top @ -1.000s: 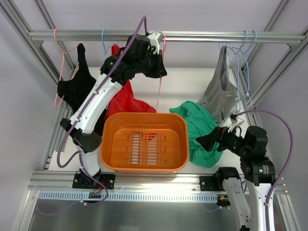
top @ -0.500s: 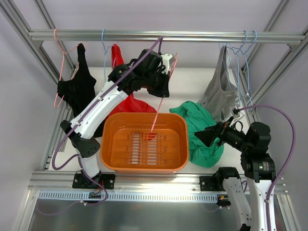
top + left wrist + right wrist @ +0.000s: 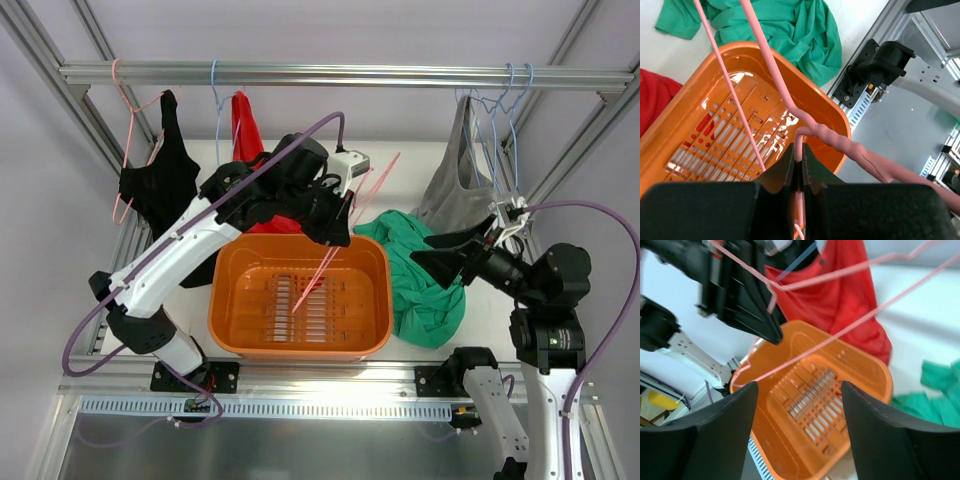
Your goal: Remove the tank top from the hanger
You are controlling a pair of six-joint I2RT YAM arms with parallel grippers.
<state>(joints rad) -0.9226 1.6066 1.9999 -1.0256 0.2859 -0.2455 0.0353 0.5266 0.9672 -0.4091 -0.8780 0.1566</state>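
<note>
The teal-green tank top (image 3: pixel 420 275) lies crumpled on the table right of the orange basket, off the hanger; it also shows in the left wrist view (image 3: pixel 785 30) and at the right edge of the right wrist view (image 3: pixel 935 395). My left gripper (image 3: pixel 335 225) is shut on the neck of the bare salmon-pink hanger (image 3: pixel 345 230), held tilted over the basket; the wire shows between its jaws (image 3: pixel 799 155) and in the right wrist view (image 3: pixel 840 335). My right gripper (image 3: pixel 440 255) is open and empty, raised above the tank top's right side.
An orange basket (image 3: pixel 230 300) stands front centre. On the rail (image 3: pixel 400 75) hang a black top on a pink hanger (image 3: pixel 160 170), a red top (image 3: pixel 250 130) on a light-blue hanger, and a grey top (image 3: pixel 460 180) with light-blue hangers (image 3: pixel 510 100).
My left gripper has taken the pink hanger off the rail and moved it down and toward the basket. My right gripper has risen off the tank top.
</note>
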